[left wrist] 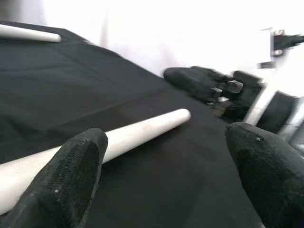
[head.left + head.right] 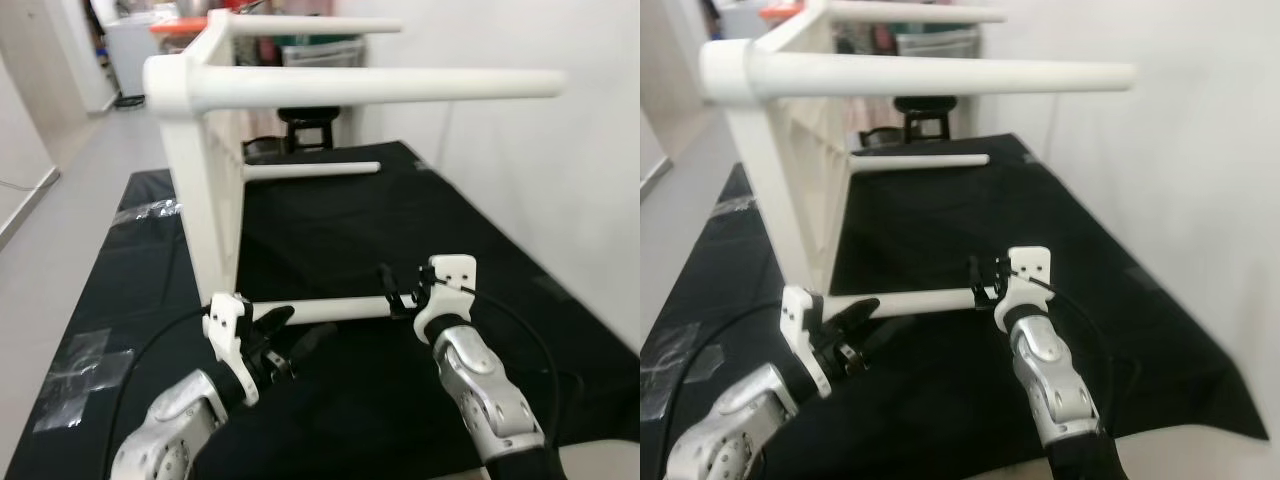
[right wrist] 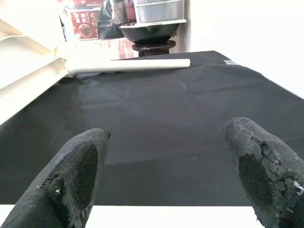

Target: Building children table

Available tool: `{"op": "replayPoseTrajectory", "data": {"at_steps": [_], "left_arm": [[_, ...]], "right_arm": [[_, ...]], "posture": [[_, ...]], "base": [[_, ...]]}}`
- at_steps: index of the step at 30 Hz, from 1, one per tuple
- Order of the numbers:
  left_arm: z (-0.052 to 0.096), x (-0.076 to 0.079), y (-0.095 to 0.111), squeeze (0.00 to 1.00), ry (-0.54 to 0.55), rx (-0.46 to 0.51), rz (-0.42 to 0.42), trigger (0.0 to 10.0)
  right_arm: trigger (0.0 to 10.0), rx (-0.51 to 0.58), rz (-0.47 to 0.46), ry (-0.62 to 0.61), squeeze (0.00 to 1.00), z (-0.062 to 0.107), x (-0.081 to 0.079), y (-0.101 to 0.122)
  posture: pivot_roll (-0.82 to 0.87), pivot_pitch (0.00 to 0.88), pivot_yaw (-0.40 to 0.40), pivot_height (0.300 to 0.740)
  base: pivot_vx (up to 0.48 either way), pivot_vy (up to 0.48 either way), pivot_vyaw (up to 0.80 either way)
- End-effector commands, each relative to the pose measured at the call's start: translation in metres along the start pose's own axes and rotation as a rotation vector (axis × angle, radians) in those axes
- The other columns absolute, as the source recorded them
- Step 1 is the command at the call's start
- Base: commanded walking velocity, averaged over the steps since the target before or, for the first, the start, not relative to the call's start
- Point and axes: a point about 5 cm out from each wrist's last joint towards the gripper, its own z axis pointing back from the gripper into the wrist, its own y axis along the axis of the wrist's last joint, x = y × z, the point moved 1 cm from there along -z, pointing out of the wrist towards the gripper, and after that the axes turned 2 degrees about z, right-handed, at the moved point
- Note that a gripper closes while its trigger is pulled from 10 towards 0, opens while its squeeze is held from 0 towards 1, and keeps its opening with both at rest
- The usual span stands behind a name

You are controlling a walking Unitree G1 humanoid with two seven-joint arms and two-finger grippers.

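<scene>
**Little White Table Lying on Its Side**

On the black cloth (image 2: 330, 250) lies the small white table (image 2: 205, 190), tipped over onto its side. Its flat top stands up like a wall on the left. Four round legs stick out to the right. Two legs are up high: the near top leg (image 2: 380, 85) is long and thick in the picture, and the far top leg (image 2: 310, 27) is behind it. Two legs are down low, close to the cloth: the far low leg (image 2: 312, 170) and the near low leg (image 2: 320, 310).

The right gripper (image 2: 400, 290) is at the tip of the near low leg, on the right side of it. Its two black fingers are spread wide in the right wrist view, and nothing is between them. Its fingertips (image 3: 76, 175) point out over the black cloth toward the far low leg.

The left gripper (image 2: 290, 335) is near the robot, just beside the near low leg, close to where that leg meets the table top. Its fingers (image 1: 61, 180) are spread wide too. In the left wrist view the white leg runs past one finger, but it is hard to tell if they touch.

Farther away, past the cloth, stands a black stool (image 2: 308, 125). A white wall (image 2: 560, 150) is on the right. A grey floor (image 2: 70, 210) is on the left, with clear tape (image 2: 85, 375) on the cloth's left edge.
</scene>
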Motion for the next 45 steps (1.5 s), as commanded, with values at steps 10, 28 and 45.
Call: {"op": "replayPoseTrajectory", "data": {"at_steps": [10, 28, 45], "left_arm": [[0.009, -0.025, -0.017, 0.00, 0.268, -0.042, -0.088, 10.0], [0.008, -0.028, -0.024, 0.00, 0.348, -0.068, -0.275, 10.0], [0.000, -0.031, -0.027, 0.00, 0.366, -0.064, -0.319, 10.0]], "right_arm": [[10.0, -0.027, 0.090, 0.073, 0.00, 0.000, -0.019, -0.016], [10.0, -0.053, 0.104, 0.071, 0.00, -0.004, -0.022, -0.027], [10.0, -0.064, 0.057, 0.099, 0.00, -0.012, -0.024, -0.031]], "posture": [[-0.08, 0.000, -0.022, 0.740], [-0.07, 0.000, -0.021, 0.740], [-0.07, 0.000, -0.019, 0.740]], "base": [[0.000, 0.000, 0.00], [0.000, 0.000, 0.00], [0.000, 0.000, 0.00]]}}
